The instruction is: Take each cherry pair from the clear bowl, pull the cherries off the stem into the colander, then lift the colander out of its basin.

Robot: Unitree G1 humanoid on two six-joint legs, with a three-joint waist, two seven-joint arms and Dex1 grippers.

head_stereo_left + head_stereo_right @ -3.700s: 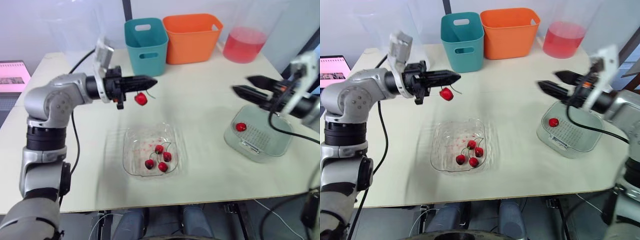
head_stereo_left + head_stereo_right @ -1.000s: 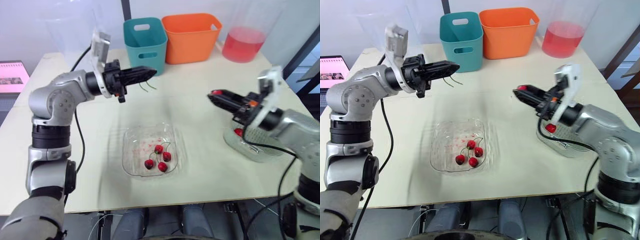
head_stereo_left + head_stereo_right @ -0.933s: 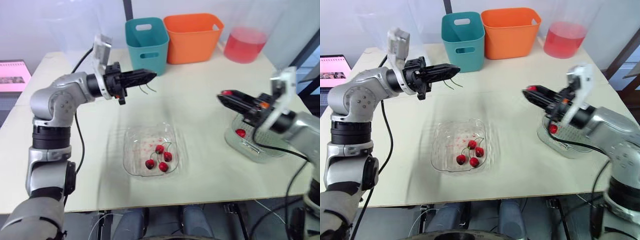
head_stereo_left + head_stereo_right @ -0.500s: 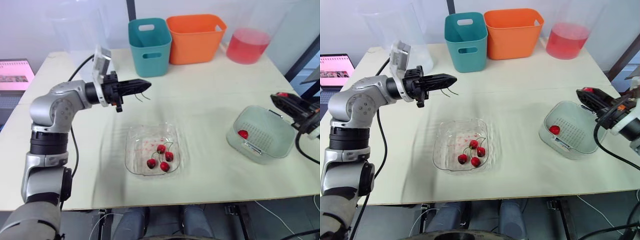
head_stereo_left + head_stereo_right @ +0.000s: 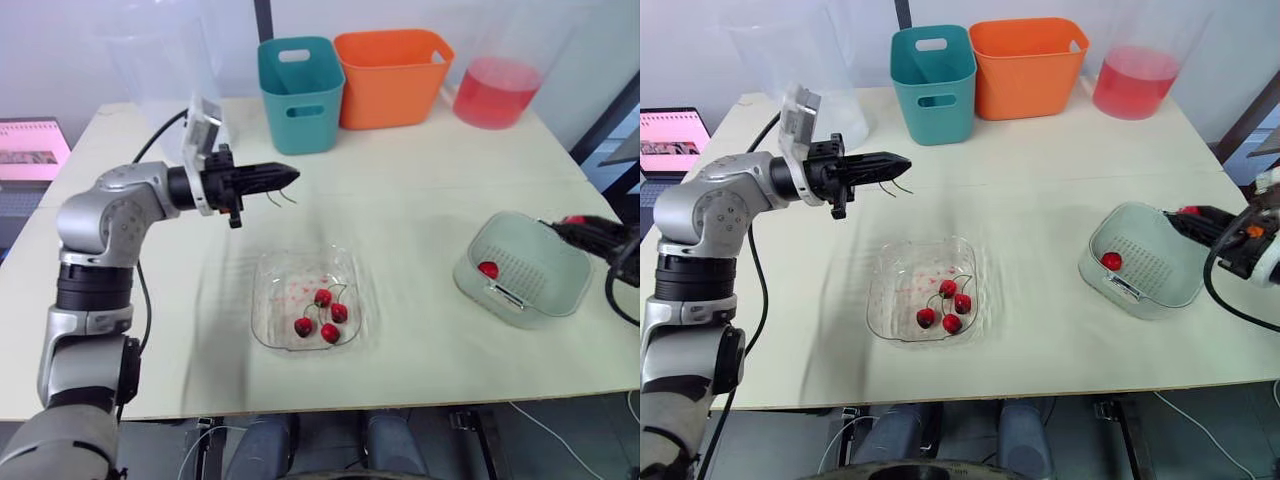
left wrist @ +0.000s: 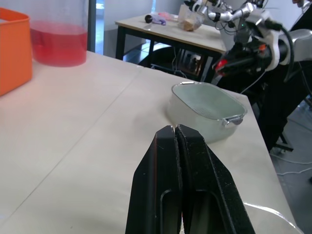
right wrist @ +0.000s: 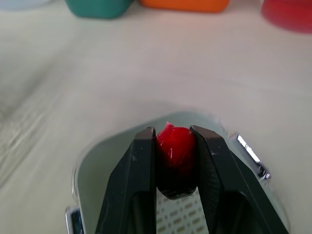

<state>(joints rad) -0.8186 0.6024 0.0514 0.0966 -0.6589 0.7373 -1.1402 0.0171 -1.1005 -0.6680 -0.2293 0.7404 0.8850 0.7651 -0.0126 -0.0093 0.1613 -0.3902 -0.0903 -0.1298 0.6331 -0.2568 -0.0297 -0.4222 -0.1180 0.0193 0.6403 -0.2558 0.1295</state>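
Red cherry (image 7: 175, 148), pinched in the right hand (image 7: 173, 132), is back over the colander (image 5: 1155, 260) at 3 o'clock, ready to drop; left hand (image 5: 902, 159) grips the stem (image 5: 271, 197).

Bright, even light, faint soft shadows on the table (image 5: 420, 190) around the clear bowl (image 5: 270, 330), blurry smears beside the bowl, fuzzy background behind the cherry (image 7: 175, 146)

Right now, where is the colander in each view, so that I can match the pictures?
Left eye view: colander on the table's right side, near the right gripper.
Right eye view: same place.
Left wrist view: beyond the left gripper, which pinches the stem.
Right wrist view: behind the gripped cherry.
Shared landmark: orange bin.
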